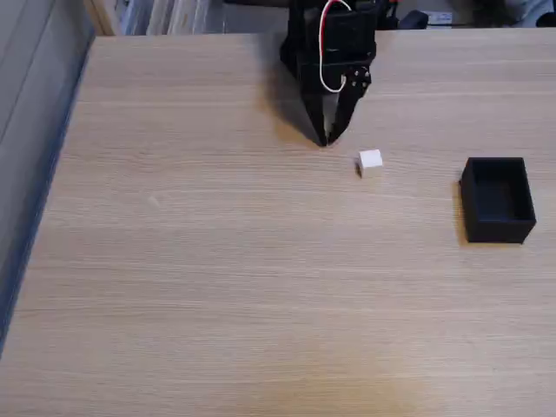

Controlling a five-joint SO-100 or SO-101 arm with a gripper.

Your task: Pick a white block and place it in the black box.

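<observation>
Fingertips pinched together, nothing between them, as the gripper points down at the wooden table. Just to its right in the fixed view sits the white block, untouched, with the black box well apart, farther right.

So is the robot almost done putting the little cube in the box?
Not yet. Nothing is done: the white block sits on the table, apart from the black box, which looks empty. The claw holds nothing, its tips together just left of the block. Grabbing, carrying and dropping remain.
</observation>
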